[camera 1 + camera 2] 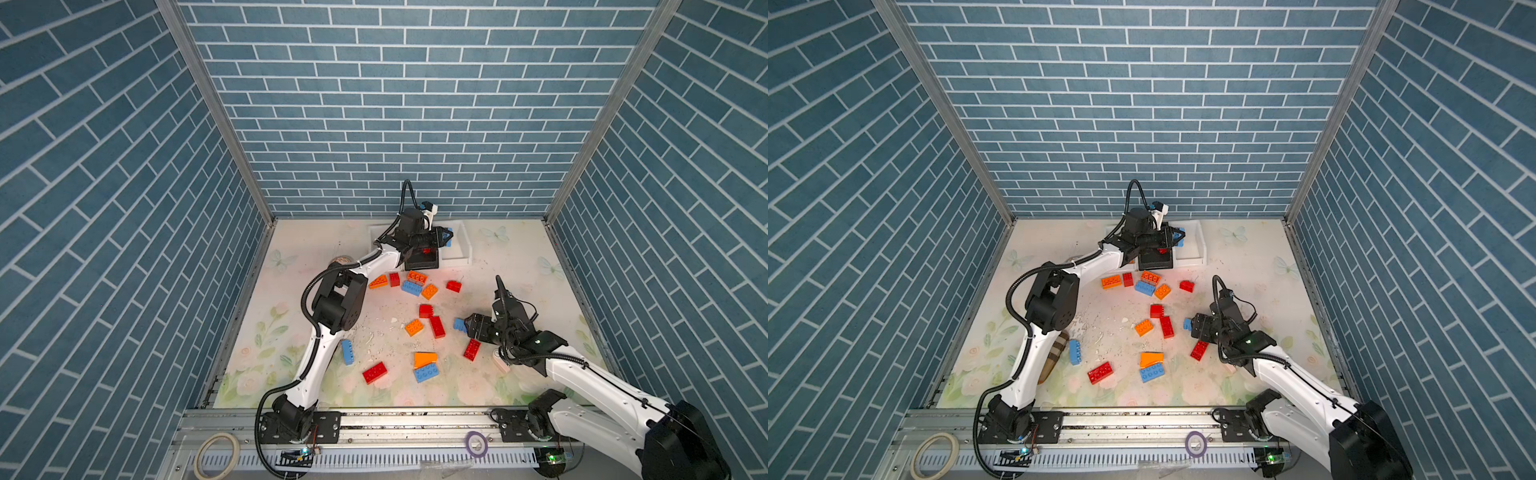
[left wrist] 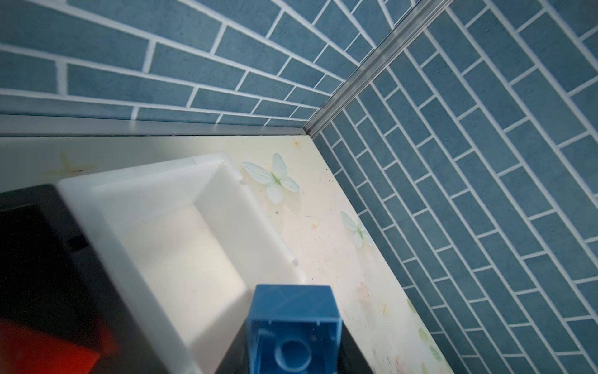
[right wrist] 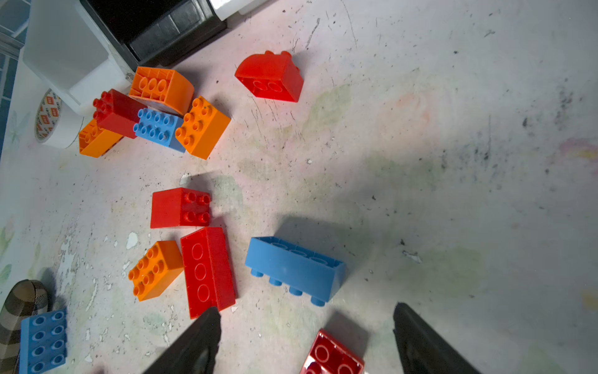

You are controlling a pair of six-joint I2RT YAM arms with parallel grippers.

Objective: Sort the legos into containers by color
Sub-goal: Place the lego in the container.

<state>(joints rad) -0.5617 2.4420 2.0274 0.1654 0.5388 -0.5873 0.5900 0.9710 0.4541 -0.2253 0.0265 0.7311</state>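
My left gripper (image 1: pixel 443 237) is shut on a blue brick (image 2: pixel 293 327) and holds it above the near rim of the right white bin (image 2: pixel 152 181), whose inside shows bare. Beside it stands the black bin (image 1: pixel 422 262) with a red brick (image 2: pixel 48 349) inside. Another white bin (image 1: pixel 376 232) is mostly hidden behind the left arm. My right gripper (image 3: pixel 305 320) is open and low over the mat, just short of a blue brick (image 3: pixel 291 268) lying on its side. A red brick (image 3: pixel 333 356) lies under its fingers. Several orange, red and blue legos are scattered mid-table.
A tape roll (image 3: pixel 51 119) stands by the left white bin. A plaid pouch (image 1: pixel 1054 357) lies beside the left arm, next to a blue brick (image 1: pixel 348 352). A small white gadget (image 1: pixel 500 361) sits under the right arm. Blue brick-pattern walls close in three sides.
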